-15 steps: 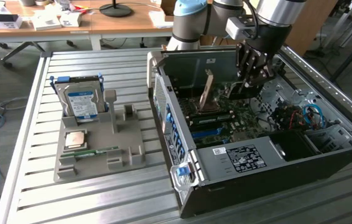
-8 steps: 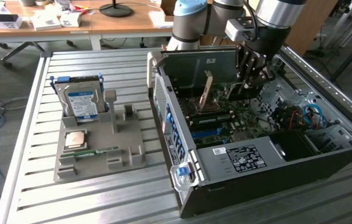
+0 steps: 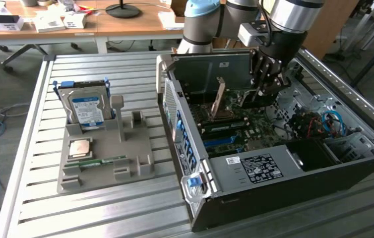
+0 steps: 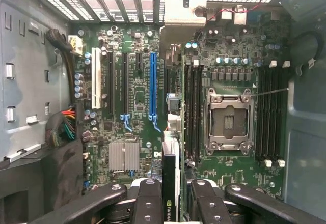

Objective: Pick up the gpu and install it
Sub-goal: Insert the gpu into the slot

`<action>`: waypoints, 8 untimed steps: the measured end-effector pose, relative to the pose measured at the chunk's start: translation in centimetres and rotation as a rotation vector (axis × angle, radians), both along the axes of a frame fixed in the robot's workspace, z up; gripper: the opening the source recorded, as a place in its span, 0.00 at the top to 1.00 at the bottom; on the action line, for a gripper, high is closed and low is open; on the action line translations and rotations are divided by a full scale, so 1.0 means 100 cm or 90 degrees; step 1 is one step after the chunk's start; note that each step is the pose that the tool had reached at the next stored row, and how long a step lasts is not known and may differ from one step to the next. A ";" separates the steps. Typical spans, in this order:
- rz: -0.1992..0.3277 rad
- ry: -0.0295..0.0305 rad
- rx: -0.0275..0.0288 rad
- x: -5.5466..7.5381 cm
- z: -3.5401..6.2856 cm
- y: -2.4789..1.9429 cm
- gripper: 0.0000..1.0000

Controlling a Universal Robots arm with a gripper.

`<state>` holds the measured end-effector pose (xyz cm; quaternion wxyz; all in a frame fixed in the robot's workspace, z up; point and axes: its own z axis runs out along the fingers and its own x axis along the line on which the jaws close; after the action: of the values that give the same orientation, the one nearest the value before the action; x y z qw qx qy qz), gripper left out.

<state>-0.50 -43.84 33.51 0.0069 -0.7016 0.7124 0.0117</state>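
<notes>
My jaws grip the gpu (image 4: 170,183) edge-on, seemingly beside the blue slot (image 4: 153,86); pressed down misaligned, it could strike the motherboard (image 4: 137,102).

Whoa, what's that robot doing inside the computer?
A robot arm is reaching into an open computer case. Its claw is shut on the gpu, a thin card held on edge above the green motherboard. The card hangs near the long blue slot but does not look pushed into any slot yet. On the exterior view's left, a hard drive stands in a grey tray.
</notes>
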 end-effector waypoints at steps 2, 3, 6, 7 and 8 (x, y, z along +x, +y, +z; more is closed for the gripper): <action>0.000 0.0000 -0.0001 0.000 -0.0007 -0.0001 0.74; 0.000 0.0000 0.0000 0.000 -0.0008 -0.0003 0.74; 0.000 0.0000 0.0000 0.000 -0.0010 -0.0020 0.74; 0.000 0.0000 0.0000 0.000 -0.0010 -0.0026 0.74; 0.000 0.0000 0.0000 0.000 -0.0010 -0.0032 0.74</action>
<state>-0.53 -44.16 33.42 0.0069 -0.7016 0.7125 0.0117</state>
